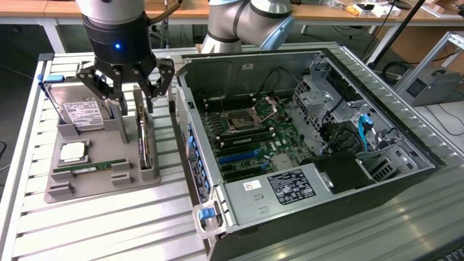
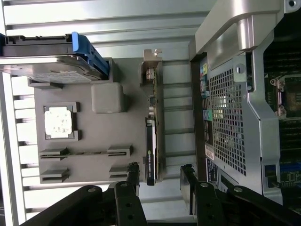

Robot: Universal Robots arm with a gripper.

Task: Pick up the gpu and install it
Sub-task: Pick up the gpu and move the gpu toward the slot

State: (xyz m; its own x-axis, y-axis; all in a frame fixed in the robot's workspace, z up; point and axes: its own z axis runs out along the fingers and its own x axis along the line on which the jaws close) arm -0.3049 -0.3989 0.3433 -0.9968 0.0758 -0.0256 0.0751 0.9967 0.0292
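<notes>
The claw point(image 1: 134, 104) partly hides the graphics card's point(image 1: 147, 144) far end; the hard drive point(image 2: 47, 66) is cut off in the wrist view.

Pretty sure the gpu point(image 1: 147, 141) is just dull dark board with a shiny metal strip along one edge, and the tray point(image 1: 101, 182) is matt grey plastic. The gripper point(image 1: 132, 103) looks like matt black plastic. The computer case point(image 1: 246, 68) is bare silvery sheet metal, and the table point(image 1: 101, 228) is ribbed satin aluminium.
</notes>
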